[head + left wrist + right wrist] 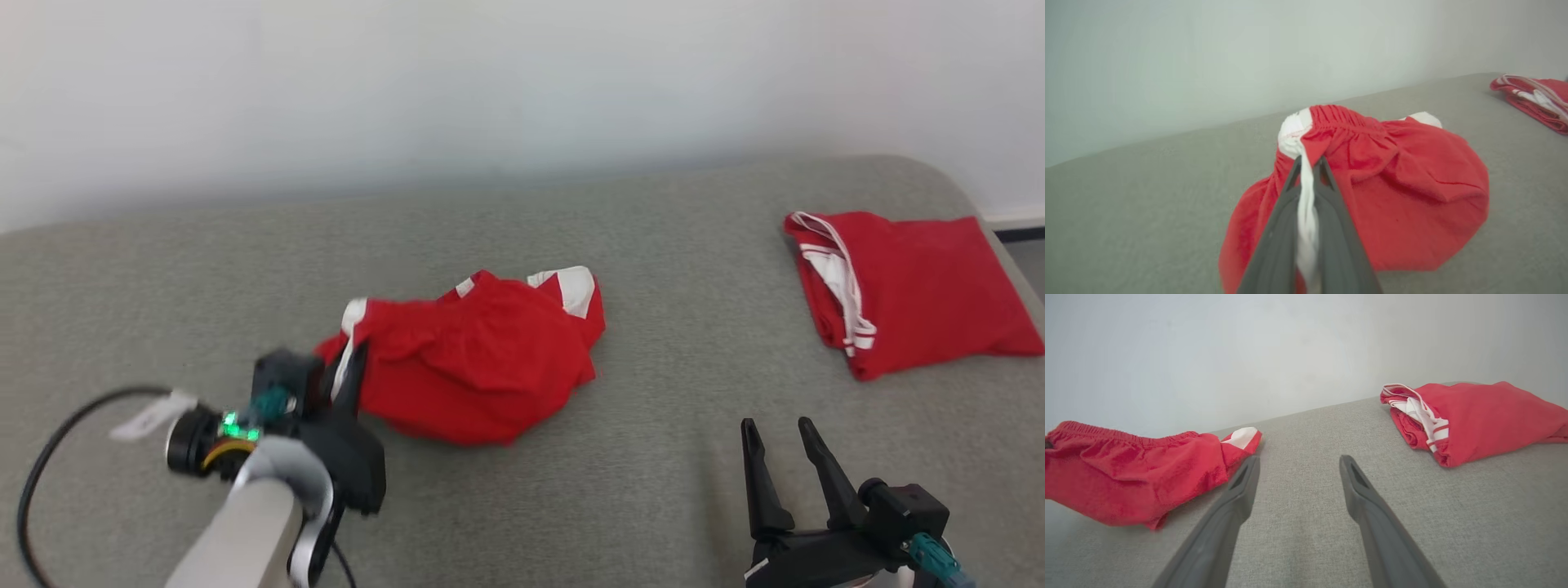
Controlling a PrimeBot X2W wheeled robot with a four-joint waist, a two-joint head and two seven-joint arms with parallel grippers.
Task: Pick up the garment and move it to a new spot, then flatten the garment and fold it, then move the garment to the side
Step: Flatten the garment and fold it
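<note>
A crumpled red garment (482, 359) with white trim lies in the middle of the grey cushion; its gathered waistband (1339, 116) faces the left wrist camera. My left gripper (353, 359) is shut on the garment's white side stripe (1306, 204) at its left edge, the cloth pinched between both fingers. The garment (1126, 477) also lies left of my right gripper (1298, 469). That right gripper (780, 429) stands open over bare cushion at the lower right, nothing between its fingers.
A second red garment (906, 286), folded with white stripes at its left end, rests at the far right of the grey cushion (653, 245); it is also in the wrist views (1474, 420) (1535, 100). A pale wall rises behind. A black cable (57, 441) loops off my left wrist.
</note>
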